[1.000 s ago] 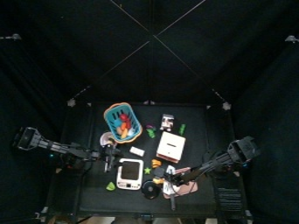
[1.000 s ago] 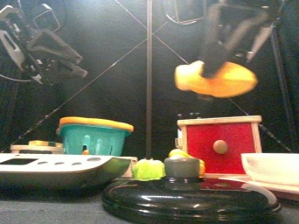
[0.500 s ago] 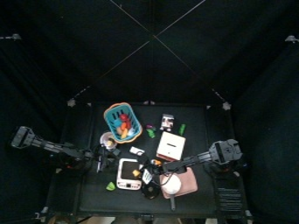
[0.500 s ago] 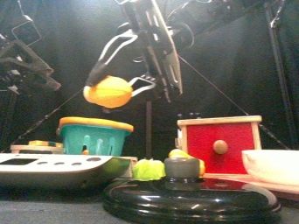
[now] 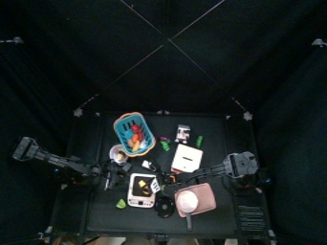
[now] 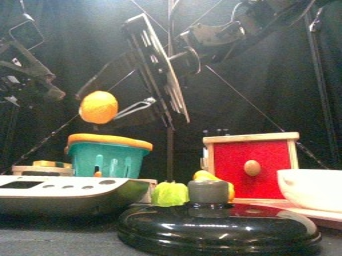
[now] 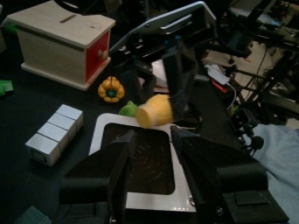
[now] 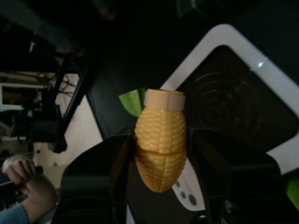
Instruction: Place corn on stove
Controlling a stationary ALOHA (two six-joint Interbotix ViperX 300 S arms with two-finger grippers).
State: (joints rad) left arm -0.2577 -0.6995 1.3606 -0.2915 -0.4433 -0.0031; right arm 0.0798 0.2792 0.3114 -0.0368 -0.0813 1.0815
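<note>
My right gripper (image 6: 123, 106) is shut on the yellow corn (image 6: 98, 106) and holds it in the air above the white stove (image 6: 67, 190), over the stove's far end. The right wrist view shows the corn (image 8: 162, 140) between the jaws, with the stove's dark burner (image 8: 239, 92) below. In the top view the right arm reaches across to the stove (image 5: 141, 189). My left gripper (image 7: 163, 175) is open and empty, hovering beside the stove (image 7: 146, 162) and facing the corn (image 7: 153, 110).
A teal basket (image 6: 107, 155) stands behind the stove. A red-fronted tan box (image 6: 251, 165), a black lid (image 6: 214, 225) and a pale bowl (image 6: 314, 190) lie to the right. A yellow pepper (image 7: 111, 88) and white blocks (image 7: 52, 136) lie near the stove.
My right gripper has carried the corn from the right side leftward across the table and slightly up to above the stove. The left arm has hardly moved.
</note>
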